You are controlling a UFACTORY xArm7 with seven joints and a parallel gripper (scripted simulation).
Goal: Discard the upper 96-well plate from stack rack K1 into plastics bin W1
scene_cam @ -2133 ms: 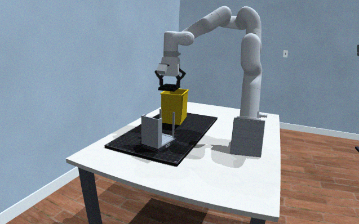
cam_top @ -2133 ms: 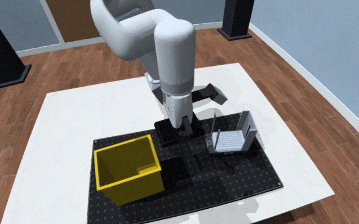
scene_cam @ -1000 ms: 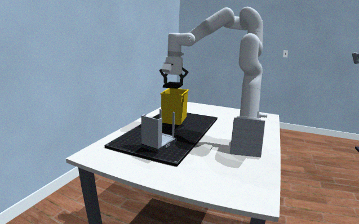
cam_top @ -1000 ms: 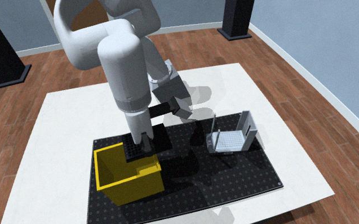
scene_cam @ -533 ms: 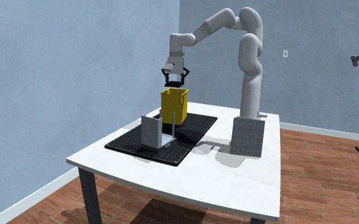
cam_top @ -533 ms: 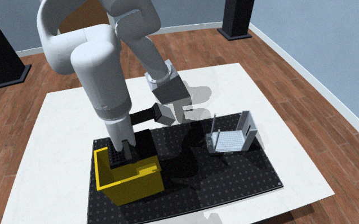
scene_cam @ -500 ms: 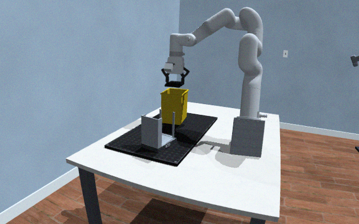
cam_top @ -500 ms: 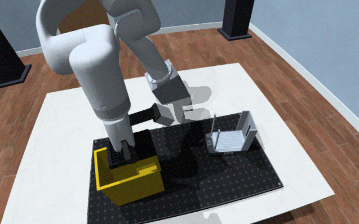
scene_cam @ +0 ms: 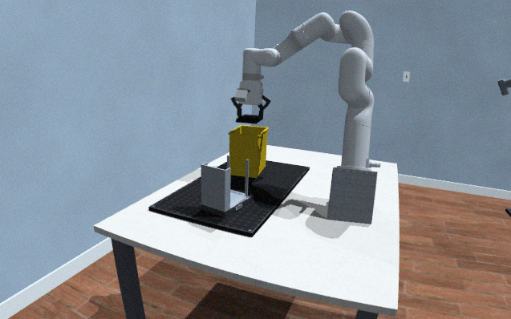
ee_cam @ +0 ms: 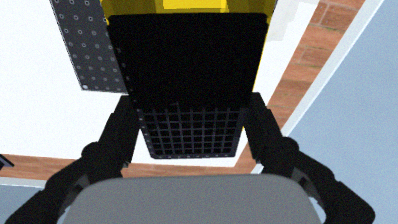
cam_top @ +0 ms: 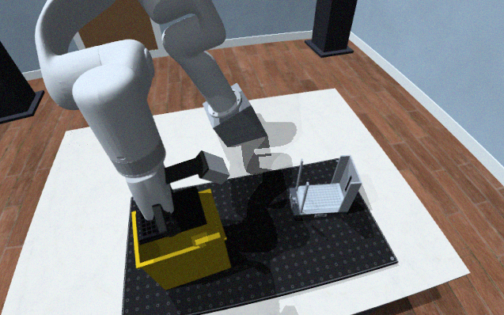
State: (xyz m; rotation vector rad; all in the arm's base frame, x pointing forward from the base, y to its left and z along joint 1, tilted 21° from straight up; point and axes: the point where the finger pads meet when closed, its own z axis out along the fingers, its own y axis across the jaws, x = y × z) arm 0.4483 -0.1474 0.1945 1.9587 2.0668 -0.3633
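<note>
Nearby, on the white worktop (scene_cam: 301, 256), a black perforated mat (cam_top: 328, 253) carries the grey stack rack K1 (cam_top: 350, 183), which has thin upright posts and a pale 96-well plate (cam_top: 320, 198) lying on its base, well apart from the yellow plastics bin W1 (scene_cam: 248, 154). Nothing stands between the claw (scene_cam: 250, 113) and the bin's mouth. The black 96-well plate (ee_cam: 190, 132) shows a fine grid of square wells and lies flat. It hangs above the bin's rim, over the opening, pinched at its two sides between the claw's widely spread black fingers.
</note>
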